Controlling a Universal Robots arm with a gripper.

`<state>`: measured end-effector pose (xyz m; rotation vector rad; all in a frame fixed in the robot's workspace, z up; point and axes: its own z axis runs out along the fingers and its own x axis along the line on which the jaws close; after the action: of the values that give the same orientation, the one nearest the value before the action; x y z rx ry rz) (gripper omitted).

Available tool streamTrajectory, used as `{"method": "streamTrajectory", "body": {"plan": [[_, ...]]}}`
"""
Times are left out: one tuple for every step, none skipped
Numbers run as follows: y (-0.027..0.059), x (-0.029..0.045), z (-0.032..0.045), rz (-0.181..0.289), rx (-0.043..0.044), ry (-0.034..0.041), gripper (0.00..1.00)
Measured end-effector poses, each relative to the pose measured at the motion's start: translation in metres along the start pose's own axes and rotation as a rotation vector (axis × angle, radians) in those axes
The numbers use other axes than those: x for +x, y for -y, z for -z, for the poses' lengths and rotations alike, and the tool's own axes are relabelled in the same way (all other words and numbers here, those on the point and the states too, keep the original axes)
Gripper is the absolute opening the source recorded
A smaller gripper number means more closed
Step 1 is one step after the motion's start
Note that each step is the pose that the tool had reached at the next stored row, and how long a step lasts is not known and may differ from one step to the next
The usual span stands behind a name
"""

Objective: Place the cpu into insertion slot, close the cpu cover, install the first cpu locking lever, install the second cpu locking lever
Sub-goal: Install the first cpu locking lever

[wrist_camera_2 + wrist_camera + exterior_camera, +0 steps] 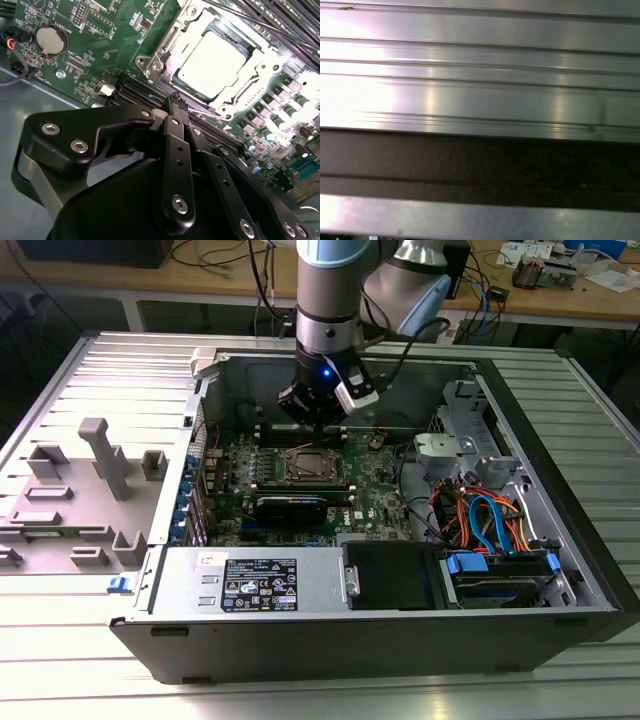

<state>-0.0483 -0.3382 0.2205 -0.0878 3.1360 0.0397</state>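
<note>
cpu: the cpu point(212, 64) lies flat in the insertion slot point(235, 102), silver top facing up.
cpu cover: the cpu cover point(165, 50) is down around the chip, its window framing the metal top.
insertion slot: on the green motherboard point(375, 490), mid-board inside the open computer case point(560, 540) in the exterior view.
gripper: the gripper point(176, 104) hangs just above the socket's far edge, fingers pressed together, holding nothing.
surroundings: a coin battery point(50, 40) sits well apart; the case rests on a ribbed metal table point(60, 670), grey fixtures point(100, 465) at the exterior view's left.
</note>
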Motion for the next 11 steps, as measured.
{"method": "streamTrajectory", "body": {"plan": [[0.0000, -0.0008, -0.0007, 0.000, -0.0001, 0.0000, 0.11], [0.0001, -0.0012, -0.0013, 0.000, 0.0000, 0.0000, 0.11], [0.0002, -0.0017, -0.0020, 0.000, 0.0001, -0.0001, 0.11], [0.0002, -0.0021, -0.0026, 0.000, 0.0000, -0.0001, 0.11], [0.0003, -0.0028, -0.0042, 0.000, 0.0000, 0.0000, 0.11], [0.0003, -0.0032, -0.0049, 0.000, 0.0000, 0.0000, 0.11], [0.0003, -0.0034, -0.0056, 0.000, 0.0000, 0.0000, 0.11], [0.0004, -0.0037, -0.0067, -0.001, 0.0001, -0.0001, 0.11], [0.0004, -0.0040, -0.0077, -0.001, 0.0001, 0.0000, 0.11], [0.0005, -0.0041, -0.0085, -0.001, 0.0001, -0.0001, 0.11], [0.0005, -0.0048, -0.0096, -0.001, 0.0000, 0.0000, 0.11]]}}
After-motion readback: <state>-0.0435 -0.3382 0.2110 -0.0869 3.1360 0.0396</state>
